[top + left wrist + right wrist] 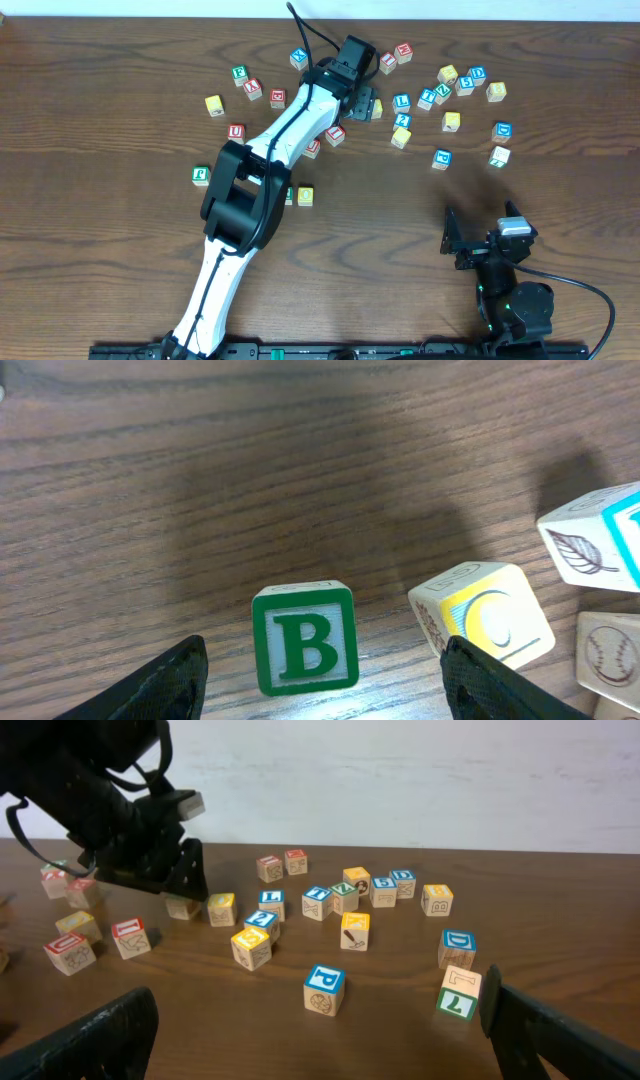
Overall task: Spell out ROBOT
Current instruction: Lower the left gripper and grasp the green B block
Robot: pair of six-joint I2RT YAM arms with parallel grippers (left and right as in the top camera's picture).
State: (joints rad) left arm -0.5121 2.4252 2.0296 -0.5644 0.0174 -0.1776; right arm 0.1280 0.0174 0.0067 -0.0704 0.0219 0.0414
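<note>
1. Left gripper [322,660] spread open and empty, dark fingers [160,685] low at either side of the wrist view, with a clear gap on each side to the cube between them.
2. Between those fingers: green-framed B cube [305,639], upright on the wooden table [300,460], green letter facing the camera, touching neither finger.
3. Just right of it in that view: angled yellow cube [487,618] with a pale curved letter, close against the right-hand finger; contact impossible to tell.
4. Farther right: blue-framed cube [592,540] with a leaf drawn on its pale side, and below it a baseball-face cube [610,655], both cut by the frame edge.
5. Seen from overhead: left arm [270,150] stretched diagonally from the near edge to the far middle of the table, wrist hiding the B cube there.
6. Beside that arm's elbow: lone yellow cube [305,196] with a green-edged cube [289,195] just beside it, the latter half hidden under the arm; letters too small to read.
7. Right gripper [330,1040] opened wide, nothing between its fingers, raised at the near right of the table, apart from all cubes.
8. Ahead of it: blue P cube [323,988] nearest, blue D cube [457,948] to the right, further cubes scattered behind.
</note>
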